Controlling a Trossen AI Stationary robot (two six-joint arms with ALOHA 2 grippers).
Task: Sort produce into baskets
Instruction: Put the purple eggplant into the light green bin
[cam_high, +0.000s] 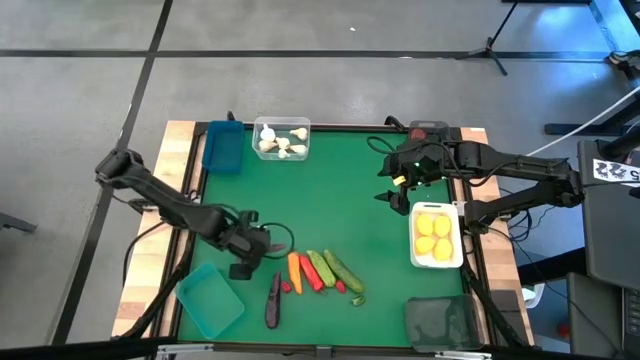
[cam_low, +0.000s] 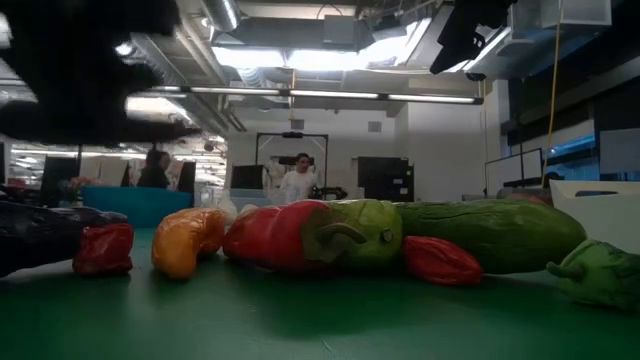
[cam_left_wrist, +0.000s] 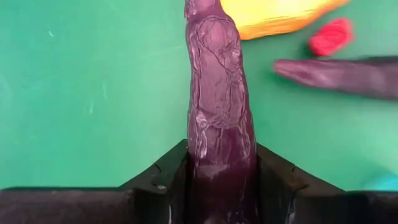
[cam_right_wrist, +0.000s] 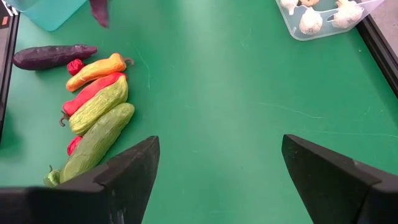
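- Left wrist view gives what no other camera does: a purple eggplant (cam_left_wrist: 219, 93) clamped between the two dark fingers (cam_left_wrist: 163, 180) of the left gripper (cam_left_wrist: 221, 186), its length stretching forward over the green mat (cam_left_wrist: 93, 81).
- High view places that left gripper (cam_high: 250, 250) near the table's front left, beside the row of produce; the eggplant in its grasp is hard to make out from above.
- High view also shows a second eggplant (cam_high: 273, 300) lying on the mat just in front of the gripper, next to an orange pepper (cam_high: 293, 268), a red pepper (cam_high: 310, 272) and two green cucumbers (cam_high: 322, 266).
- Right wrist view lays out the same row more clearly and shows the right gripper (cam_right_wrist: 217, 180) with its fingers spread wide and nothing between them.
- High view sets the right gripper (cam_high: 400, 185) at the right side, just behind the white basket (cam_high: 437, 262) of yellow lemons (cam_high: 436, 237).
- High view alone takes in the teal basket (cam_high: 210, 300) at front left, the blue basket (cam_high: 222, 148), the clear basket (cam_high: 282, 128) of white garlic (cam_high: 282, 145) at the back, and a dark basket (cam_high: 440, 322) at front right.
- Low view shows the cucumber (cam_low: 500, 232) and pepper (cam_low: 275, 235) close up at table level, and two people (cam_low: 297, 180) standing in the room behind.
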